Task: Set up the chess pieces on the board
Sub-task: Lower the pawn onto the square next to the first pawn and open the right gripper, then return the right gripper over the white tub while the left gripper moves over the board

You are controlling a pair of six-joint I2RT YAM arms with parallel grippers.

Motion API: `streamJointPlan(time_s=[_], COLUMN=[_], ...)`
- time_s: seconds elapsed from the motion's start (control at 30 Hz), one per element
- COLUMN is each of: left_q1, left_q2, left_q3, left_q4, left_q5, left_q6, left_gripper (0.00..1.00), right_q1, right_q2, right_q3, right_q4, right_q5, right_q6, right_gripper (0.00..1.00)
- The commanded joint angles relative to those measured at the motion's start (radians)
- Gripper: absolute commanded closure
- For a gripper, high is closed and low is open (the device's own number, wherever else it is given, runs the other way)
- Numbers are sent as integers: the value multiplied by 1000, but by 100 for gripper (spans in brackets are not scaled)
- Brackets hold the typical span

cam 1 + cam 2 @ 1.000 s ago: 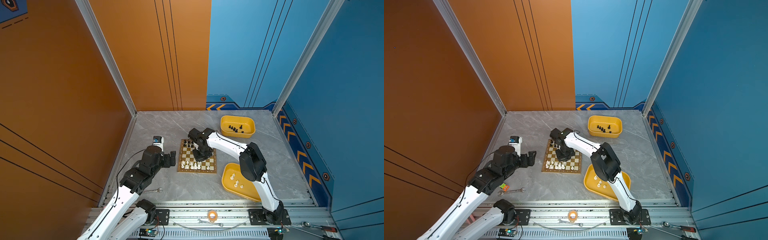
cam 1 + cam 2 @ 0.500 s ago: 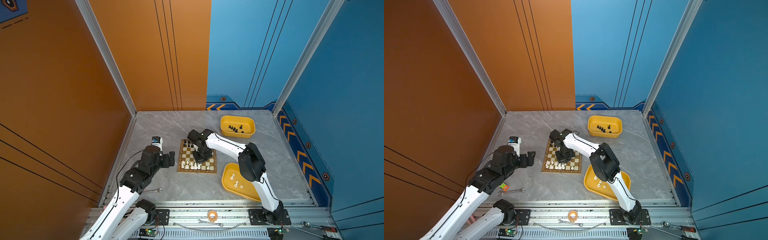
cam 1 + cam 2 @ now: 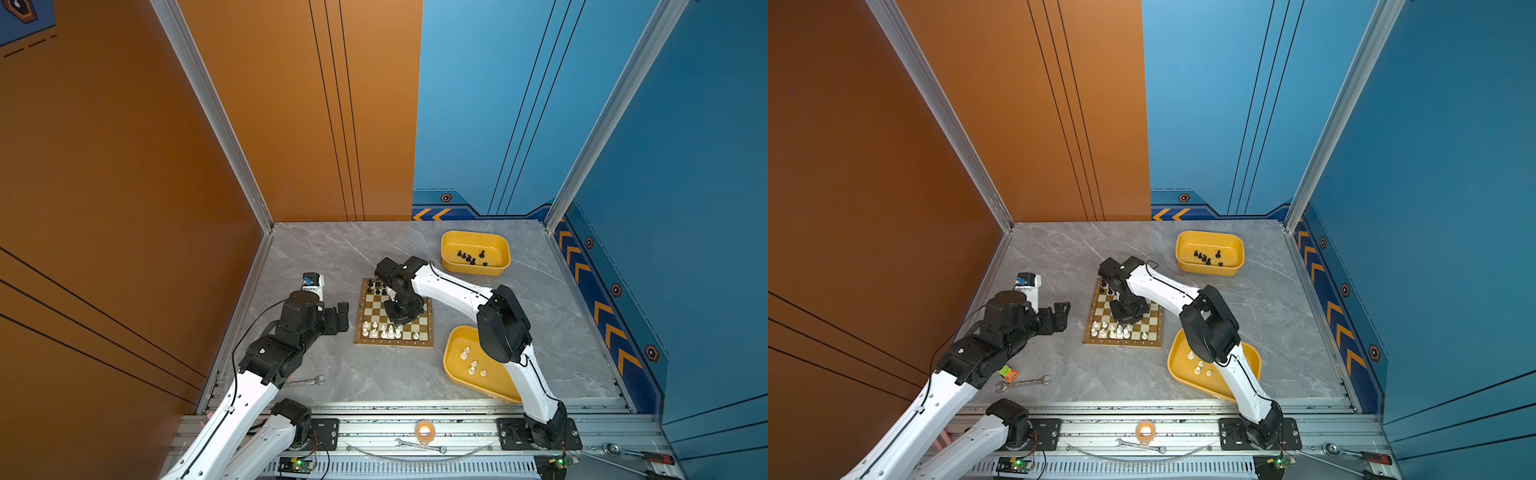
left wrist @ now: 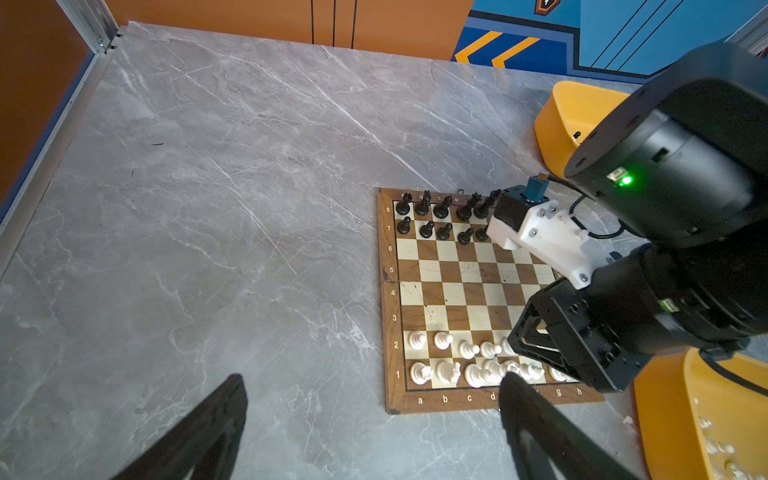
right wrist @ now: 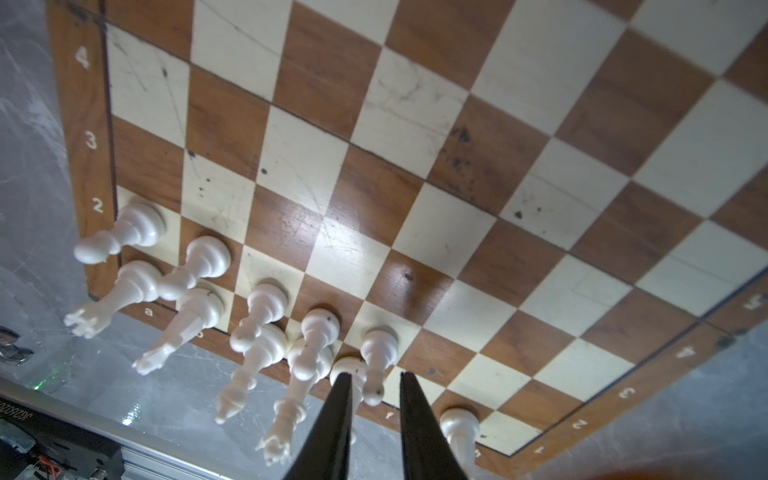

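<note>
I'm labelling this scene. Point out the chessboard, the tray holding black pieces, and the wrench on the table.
chessboard point(image 3: 371, 311): in a top view, bare squares near its left edge.
tray holding black pieces point(image 3: 473, 270): in a top view, its near wall.
wrench point(image 3: 1023, 383): in a top view, middle of its shaft.

In a top view, the right gripper point(image 3: 402, 314) hung low over the middle of the board point(image 3: 374, 309), just behind the white chess pieces point(image 3: 383, 331) ranked along its near edge, while black chess pieces point(image 3: 376, 286) stood at its far left corner. The left gripper point(image 3: 337, 316) hovered, fingers spread, over the bare desk point(image 3: 324, 253) just left of the board. A far yellow tray point(image 3: 476, 269) toward the desk's far right corner held black pieces, a near yellow tray point(image 3: 451, 370) by the front edge held white ones, and a wrench point(image 3: 308, 381) lay near the front left corner.
</note>
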Motion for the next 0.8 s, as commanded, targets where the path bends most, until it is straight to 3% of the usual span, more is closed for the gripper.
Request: streamJointPlan(time_s=[0.0, 0.23, 0.4, 0.53, 0.77], left_q1=[12, 16, 7, -40, -205], left_q2=[-2, 63, 159, 257, 463], left_q3=[-13, 0, 28, 67, 176], left_q4=[12, 86, 169, 233, 306], left_q5=[15, 76, 123, 145, 136], left_q6=[12, 25, 30, 31, 34], left_gripper=[5, 4, 4, 4, 4], right_q1=[-16, -67, -104, -118, -174], right_q2=[-1, -72, -209, -356, -634], right_q3=[31, 35, -48, -207, -528], right_q4=[-35, -34, 1, 37, 67], right_q5=[12, 93, 175, 217, 244], right_q6=[3, 6, 23, 54, 130], right_gripper=[76, 71, 68, 68, 70])
